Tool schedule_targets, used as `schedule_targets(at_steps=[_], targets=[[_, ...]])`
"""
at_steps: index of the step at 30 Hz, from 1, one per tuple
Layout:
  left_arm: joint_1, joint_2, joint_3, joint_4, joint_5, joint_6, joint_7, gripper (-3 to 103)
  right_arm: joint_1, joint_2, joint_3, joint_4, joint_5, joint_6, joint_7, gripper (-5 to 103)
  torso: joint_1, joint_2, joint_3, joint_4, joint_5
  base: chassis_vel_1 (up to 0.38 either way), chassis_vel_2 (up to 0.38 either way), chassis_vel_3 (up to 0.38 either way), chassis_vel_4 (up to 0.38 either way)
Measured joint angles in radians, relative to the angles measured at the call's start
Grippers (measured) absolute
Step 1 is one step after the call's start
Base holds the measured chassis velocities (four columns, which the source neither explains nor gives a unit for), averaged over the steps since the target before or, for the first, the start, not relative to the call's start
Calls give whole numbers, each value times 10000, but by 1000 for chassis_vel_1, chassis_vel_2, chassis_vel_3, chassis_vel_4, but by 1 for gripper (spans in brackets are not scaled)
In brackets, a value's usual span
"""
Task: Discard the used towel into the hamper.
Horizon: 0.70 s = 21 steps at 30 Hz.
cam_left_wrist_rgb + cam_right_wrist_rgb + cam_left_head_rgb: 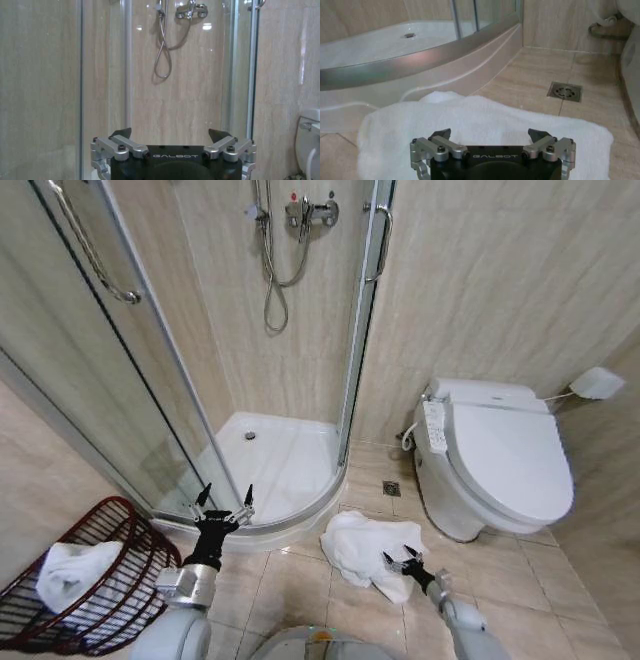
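Beige bathroom tiles carry the hamper (120, 580) at far left, one white towel (68, 572) inside. Another crumpled towel (365, 548) lies just under the right gripper (404, 559), fingers apart. The left gripper (223, 498) hovers spread near the shower tray (280, 460).

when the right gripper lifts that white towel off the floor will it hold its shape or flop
Likely floppy: the towel lies crumpled in soft folds on the tiles, so it should drape and hang. It probably bunches rather than slides. The right gripper, open above it, may catch just one layer.
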Motion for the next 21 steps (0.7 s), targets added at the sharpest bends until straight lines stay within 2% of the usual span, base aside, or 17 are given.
schedule_targets(at_steps=[7, 12, 16, 21], targets=[[0, 1, 1, 0, 0, 0, 0, 100, 810, 86, -157, -1104, -443, -1, 163, 100, 4, 14, 9, -1, 1, 0, 0, 0, 0], [0, 0, 0, 0, 0, 0, 0, 100, 1636, 234, -46, -2666, -955, 256, 115, 100, 8, 21, 14, -2, 0, 0, 0, 0, 0], [0, 0, 0, 0, 0, 0, 0, 100, 2289, 614, 79, -3809, -1451, 439, 230, 100, 10, 26, 17, 0, 1, 0, 0, 0, 0], [0, 0, 0, 0, 0, 0, 1, 100, 2493, 798, 196, -4252, -1792, 482, 311, 100, 11, 31, 19, 1, 1, 0, 0, 0, 0]])
